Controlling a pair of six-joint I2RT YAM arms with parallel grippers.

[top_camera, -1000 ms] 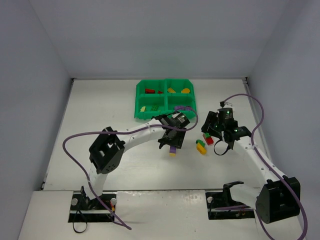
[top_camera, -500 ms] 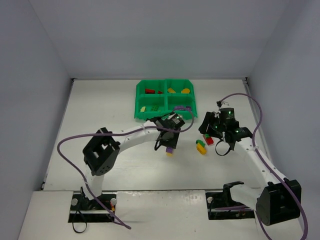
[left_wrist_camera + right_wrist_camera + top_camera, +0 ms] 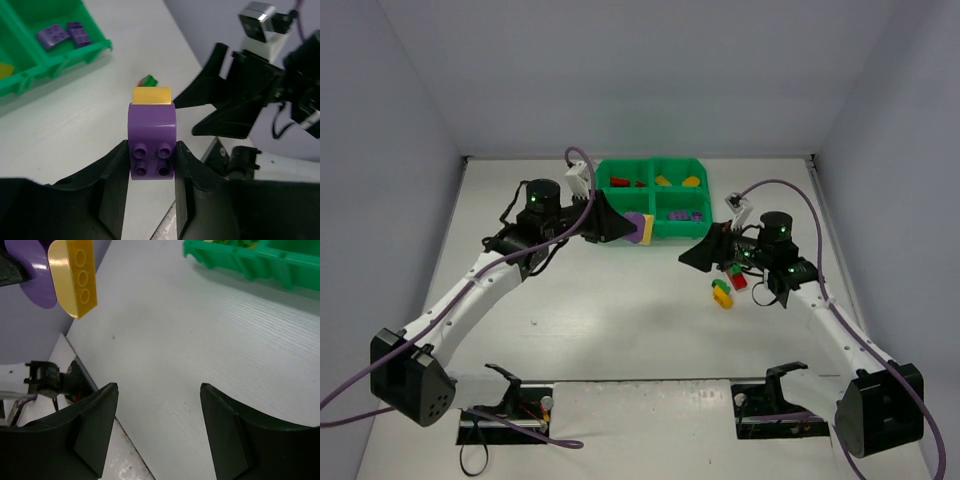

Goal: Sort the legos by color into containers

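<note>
My left gripper is shut on a purple brick with a yellow brick stuck on its far end. It holds the pair in the air in front of the green tray. My right gripper is open and empty and points left toward the stack; the stack's yellow brick shows at the upper left of the right wrist view. A green-and-yellow brick stack and a red brick lie on the table beside the right wrist. The tray holds red bricks, yellow bricks and purple bricks.
The left gripper hides much of the tray's near-left compartment in the top view. Purple cables loop over both arms. The arm bases stand at the near edge. Grey walls close the table on three sides.
My left arm has lifted the purple-and-yellow stack off the table and swung back left, now holding it level at the tray's front. My right gripper has turned left to face it.
</note>
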